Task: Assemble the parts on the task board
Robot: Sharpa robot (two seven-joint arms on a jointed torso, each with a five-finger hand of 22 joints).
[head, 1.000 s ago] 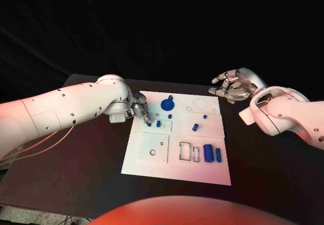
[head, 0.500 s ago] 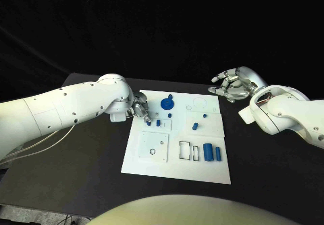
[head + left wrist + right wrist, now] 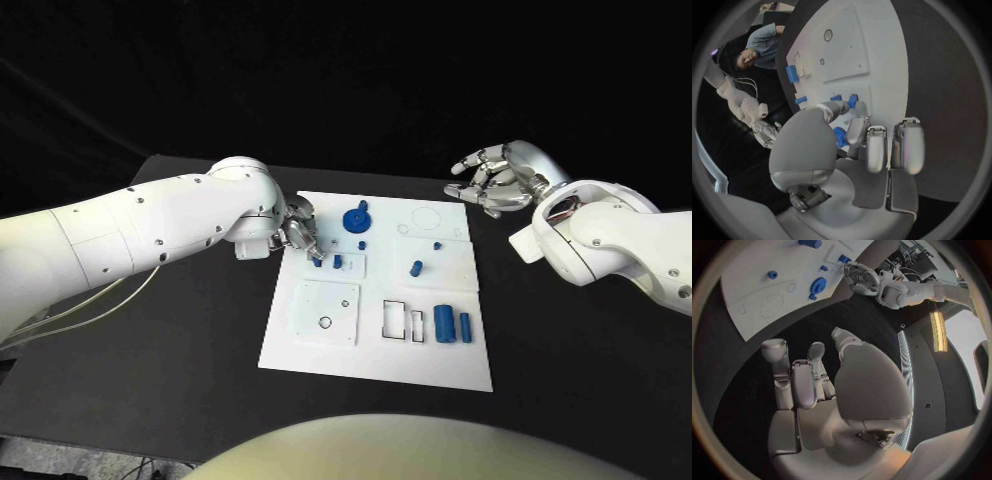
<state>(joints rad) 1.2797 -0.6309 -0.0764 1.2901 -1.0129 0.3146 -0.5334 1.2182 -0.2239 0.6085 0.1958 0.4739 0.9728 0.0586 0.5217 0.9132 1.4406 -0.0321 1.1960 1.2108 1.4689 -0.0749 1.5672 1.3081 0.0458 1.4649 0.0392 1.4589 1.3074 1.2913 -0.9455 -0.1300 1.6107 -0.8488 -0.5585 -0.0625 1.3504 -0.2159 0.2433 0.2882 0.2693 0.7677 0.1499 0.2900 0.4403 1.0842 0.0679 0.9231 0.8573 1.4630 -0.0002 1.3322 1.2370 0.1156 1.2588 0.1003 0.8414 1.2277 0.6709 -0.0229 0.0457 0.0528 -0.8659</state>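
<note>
Partway, by my read. Flat white rectangular task board sits mid black counter. Left hand is at the board's left edge, fingertips down on a small blue peg; looks like a pinch, but I cannot tell (fingers hide the contact). Right hand hovers off the far right corner, fingers loosely spread, holding nothing. Blue round knob and blue blocks look seated; several outlined slots remain unfilled.
</note>
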